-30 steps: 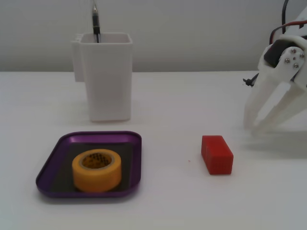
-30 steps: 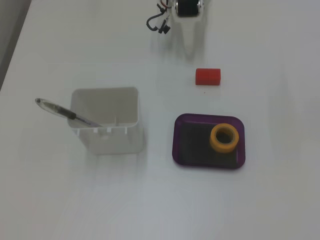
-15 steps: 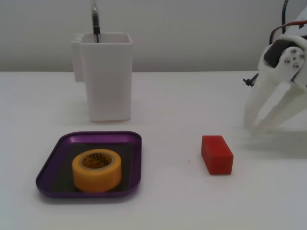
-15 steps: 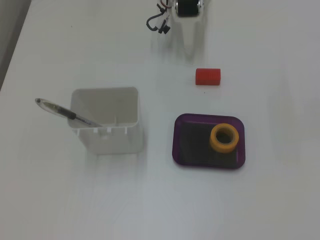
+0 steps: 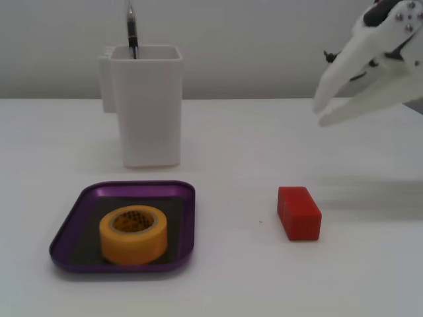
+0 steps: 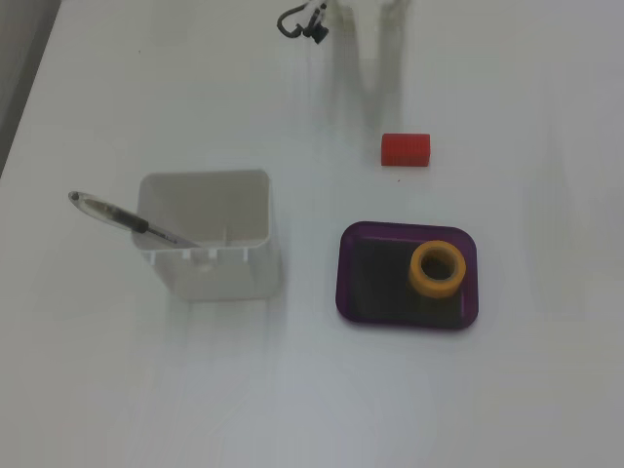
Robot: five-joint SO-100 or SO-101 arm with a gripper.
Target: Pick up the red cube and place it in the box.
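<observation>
fingers: gripper up in the air at upper right of the side-on fixed view; two white fingers spread a little, tips apart w/ a narrow gap; nothing between them, empty
red cube: red cube flat on the white bench, free on all sides; in the top-down fixed view it is at, just above the box's upper edge but not touching
cube vs fingers: side-on view: cube lies below the fingertips and slightly left of them, nearer the camera; top-down view: fingers show only as pale blurred streaks near the top edge, cube below and a bit right of them; so approx. forward and down from the tips
long axis: top-down view: long side runs left-right, i.e. across the line the fingers point along; long side faces the fingers; judgement: a closing line along the long side would need a wider opening than now, or a wrist turn to pinch the short width
box: purple box at lower left of the side-on view, well apart from the cube; yellow tape roll sits inside, dark floor beside it bare
other: tall white container w/ pen behind the box; not in the way
</observation>
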